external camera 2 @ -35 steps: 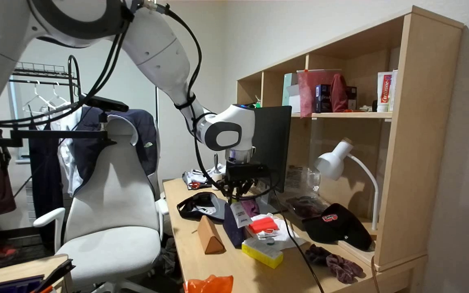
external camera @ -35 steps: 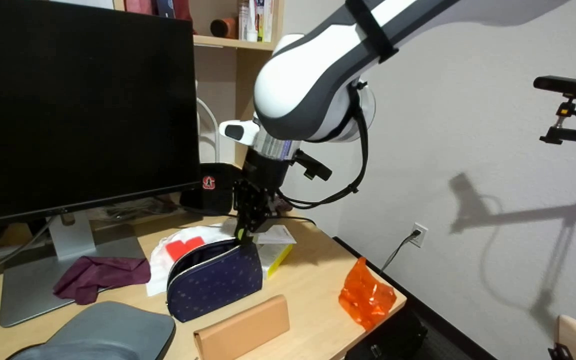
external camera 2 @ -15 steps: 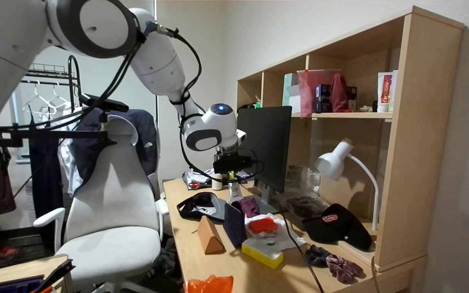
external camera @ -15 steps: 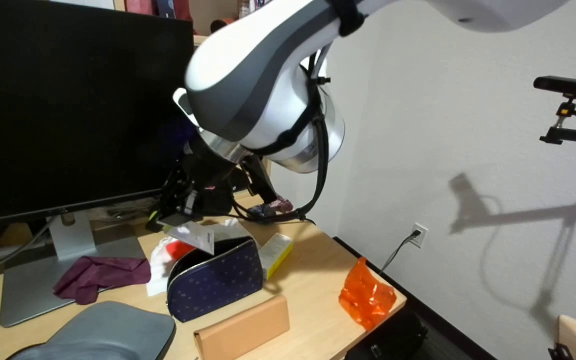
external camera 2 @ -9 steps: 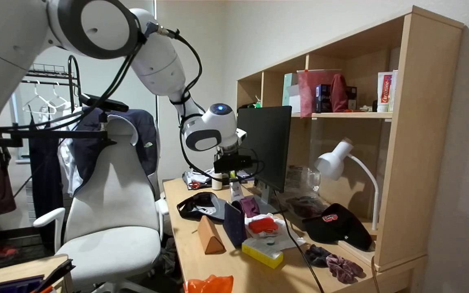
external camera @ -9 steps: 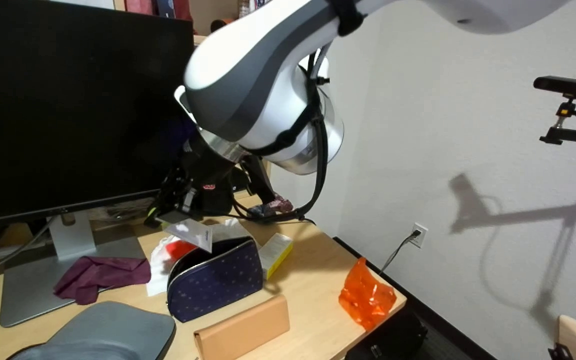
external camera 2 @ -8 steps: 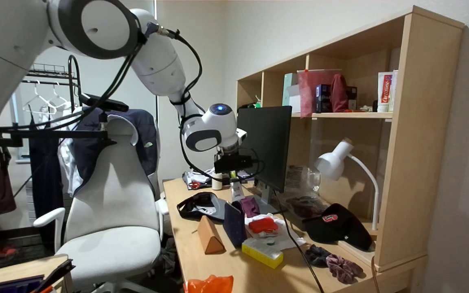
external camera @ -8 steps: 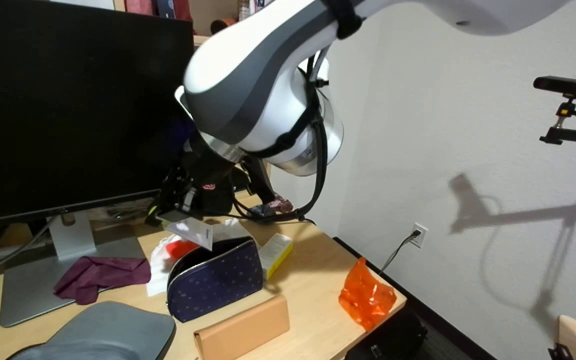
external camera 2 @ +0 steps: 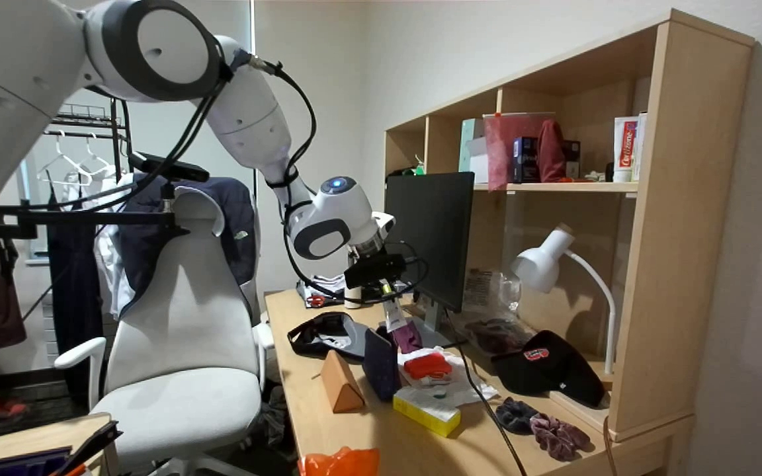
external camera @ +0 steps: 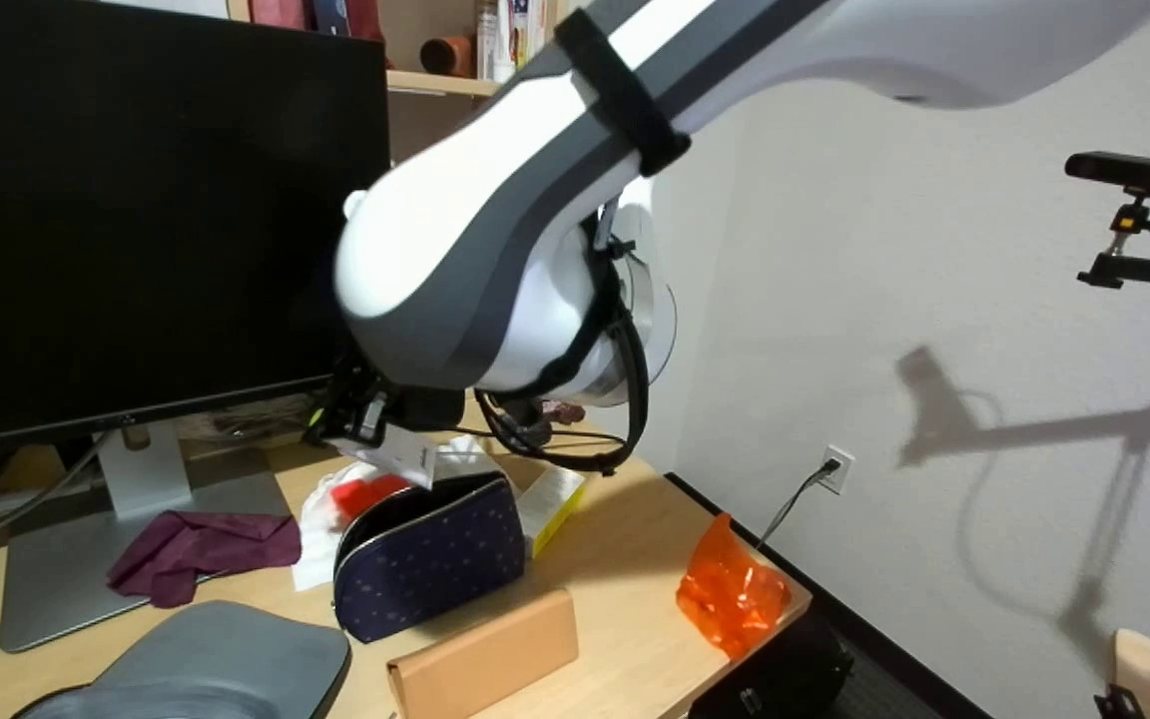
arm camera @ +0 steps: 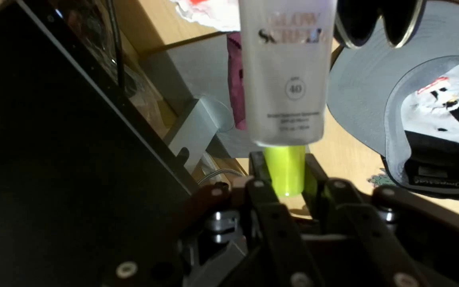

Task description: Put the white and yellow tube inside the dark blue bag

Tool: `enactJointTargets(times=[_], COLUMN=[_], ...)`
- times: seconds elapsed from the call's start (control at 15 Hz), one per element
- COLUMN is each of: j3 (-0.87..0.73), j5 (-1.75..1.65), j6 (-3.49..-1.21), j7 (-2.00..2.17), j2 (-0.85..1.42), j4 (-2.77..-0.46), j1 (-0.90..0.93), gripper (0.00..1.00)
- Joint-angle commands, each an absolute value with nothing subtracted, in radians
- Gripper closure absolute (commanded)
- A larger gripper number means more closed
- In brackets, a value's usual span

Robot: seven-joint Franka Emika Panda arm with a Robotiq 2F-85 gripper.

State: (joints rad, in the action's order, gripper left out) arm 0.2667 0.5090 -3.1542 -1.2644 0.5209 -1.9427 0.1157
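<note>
In an exterior view, the dark blue bag [external camera: 430, 574] stands upright on the desk [external camera: 625, 609], its mouth gaping. The tan case [external camera: 490, 659] lies just beside its front wall; the yellow-edged box [external camera: 550, 509] sits just beside one end and the grey hat [external camera: 226, 649] near the opposite end. Your open room is bare desk between the bag and the orange plastic [external camera: 730, 594], well apart from it at the desk's edge. You have the white and yellow tube [external camera: 397, 455] tilted outside the bag, near its rear rim; you cannot tell whether the tip overhangs the mouth.

In an exterior view, the black hat [external camera 2: 550, 373] lies well apart from the bag, its red emblem too small to read. On the shelf [external camera 2: 573, 188], higher than the bag, you can read "Cortizone" on a white packet [external camera 2: 626, 149].

In the wrist view, your gripper [arm camera: 285, 161] is clamped on the tube's yellow cap [arm camera: 286, 171]. Opposite the bag's silver rim runs the edge of the monitor [arm camera: 54, 139], the tube between; clearance unclear. You read a circled "40" below a blurred "SCREE"; the grey hat's label appears to read "Imperial".
</note>
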Motion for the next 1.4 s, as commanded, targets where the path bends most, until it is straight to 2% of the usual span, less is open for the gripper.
enactJointTargets(times=[0.0,0.07,0.4,0.67,0.73,0.8,0.93,1.13,1.33], j3=[0.147,0.161,0.124,0.158,0.171,0.199,0.235,0.277,0.249], j5=[0.501,0.337,0.054,-0.053,0.030,0.040,0.066,0.100,0.015], j6=[-3.177,-3.192,-3.177,-3.202,-3.189,-3.166,-3.124,-3.045,-2.774], j7=[-1.196,-1.049,-0.795,-0.633,-0.689,-0.672,-0.666,-0.663,-0.543], j2=[0.501,0.504,0.507,0.497,0.491,0.488,0.478,0.449,0.370], j4=[-1.984,-2.002,-2.006,-2.042,-2.053,-2.062,-2.077,-2.095,-2.091], j1=[0.233,0.206,0.216,0.176,0.175,0.148,0.112,0.064,0.049], gripper=[0.87,0.87,0.87,0.87,0.87,0.50,0.43,0.25,0.04])
